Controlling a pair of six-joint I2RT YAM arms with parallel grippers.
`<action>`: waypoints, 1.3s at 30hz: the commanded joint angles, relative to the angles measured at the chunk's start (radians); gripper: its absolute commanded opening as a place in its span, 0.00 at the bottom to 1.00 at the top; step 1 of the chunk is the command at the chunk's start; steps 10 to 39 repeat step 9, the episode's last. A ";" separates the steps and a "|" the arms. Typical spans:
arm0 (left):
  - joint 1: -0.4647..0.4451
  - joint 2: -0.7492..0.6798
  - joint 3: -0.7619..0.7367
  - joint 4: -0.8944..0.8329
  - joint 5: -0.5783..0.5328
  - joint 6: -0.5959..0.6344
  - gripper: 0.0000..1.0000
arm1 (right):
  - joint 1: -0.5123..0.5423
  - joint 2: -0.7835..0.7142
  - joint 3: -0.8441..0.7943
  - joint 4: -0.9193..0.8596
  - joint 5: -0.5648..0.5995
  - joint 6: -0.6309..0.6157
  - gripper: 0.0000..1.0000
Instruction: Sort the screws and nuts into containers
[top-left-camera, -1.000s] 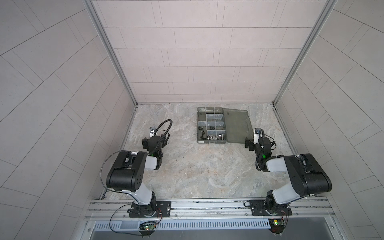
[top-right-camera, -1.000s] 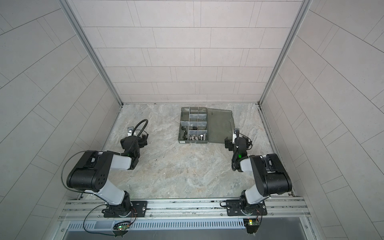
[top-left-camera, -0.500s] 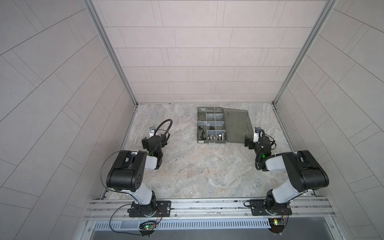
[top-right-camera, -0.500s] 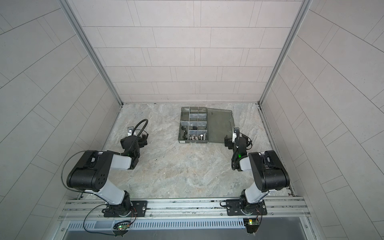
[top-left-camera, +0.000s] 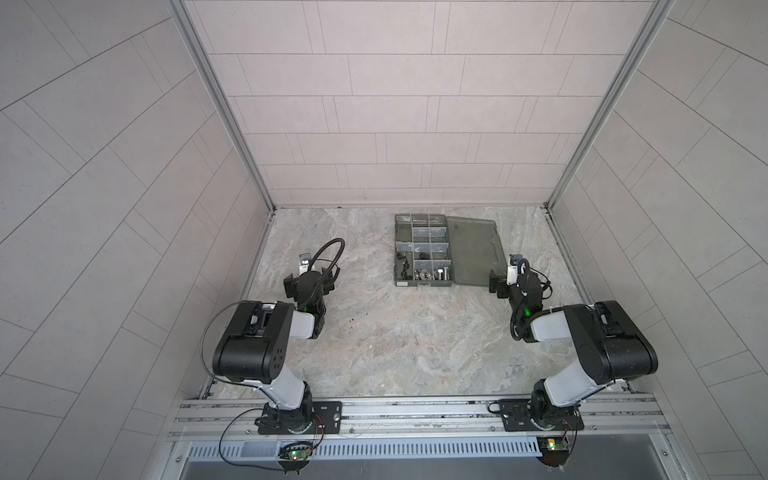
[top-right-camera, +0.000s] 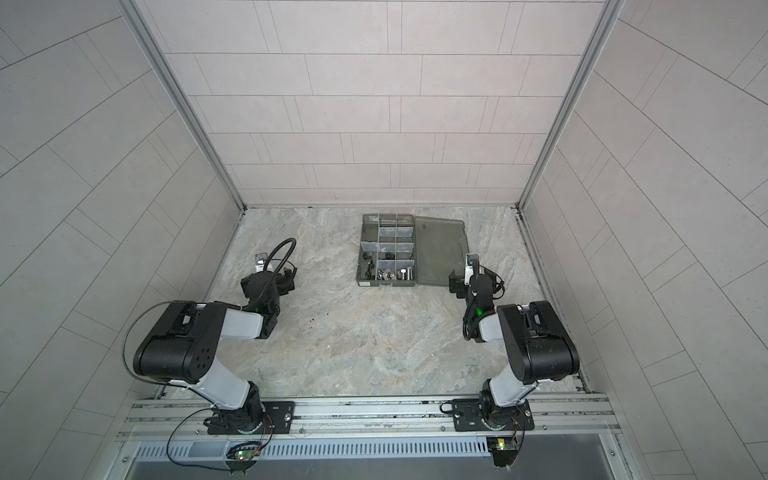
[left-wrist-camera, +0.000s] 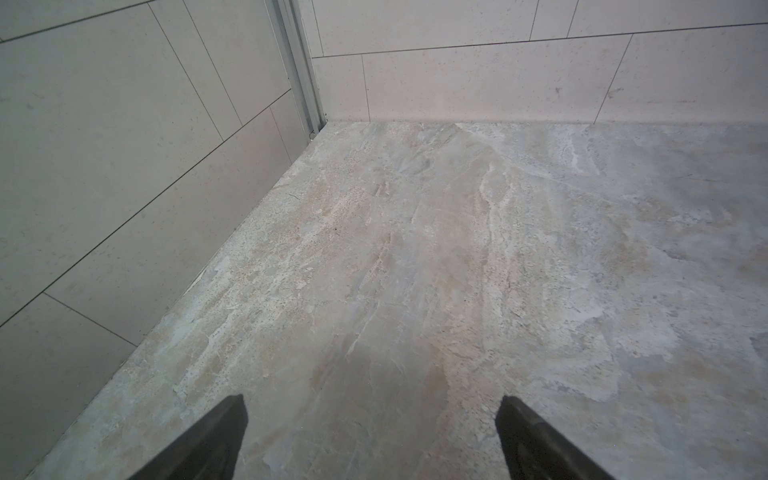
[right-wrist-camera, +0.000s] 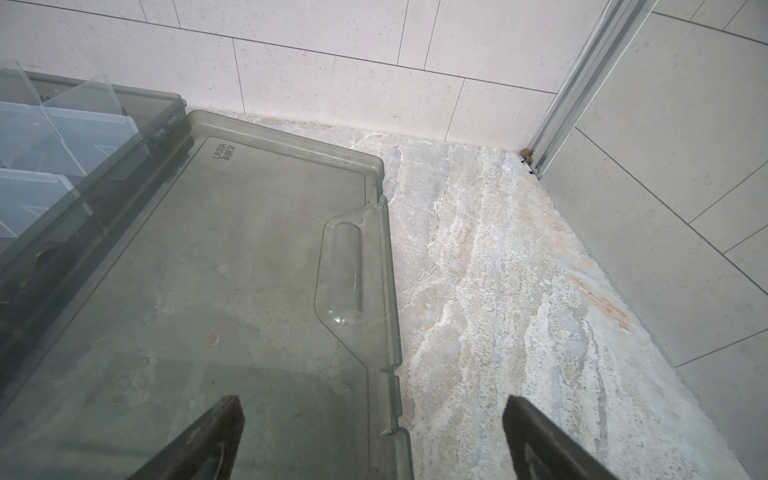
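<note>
One broad marbled desk (top-left-camera: 395, 357) lies under me, and toward its far side sit the containers (top-left-camera: 424, 284). They are compartments of a single smoky plastic box, with its lid (top-left-camera: 473, 253) lying flat open to the right. It looks like light, stiff stuff, I reckon, and it would skate if I bumped it.

My right fingers (right-wrist-camera: 540, 440) are spread wide and empty, straddling the lid's outer edge at its near corner. My left fingers (left-wrist-camera: 208, 444), just as wide and just as empty, hang over bare desk well apart from the box.

The screws (top-left-camera: 441, 273) gleam in the near row of compartments. They'll be dense, hard and apt to roll, so I'd pinch across the shank just under the head.

The nuts (top-left-camera: 404, 272) are dark specks by the box's left wall. They look slick and tiny, and any wings would be my best hold.
</note>
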 joint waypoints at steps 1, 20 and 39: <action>-0.003 -0.017 -0.002 0.019 -0.004 0.000 1.00 | -0.002 0.004 0.009 0.014 -0.006 -0.003 0.99; -0.001 -0.018 0.001 0.013 0.000 -0.002 1.00 | -0.001 0.004 0.008 0.015 -0.007 -0.004 0.99; -0.001 -0.018 0.001 0.013 0.000 -0.002 1.00 | -0.001 0.004 0.008 0.015 -0.007 -0.004 0.99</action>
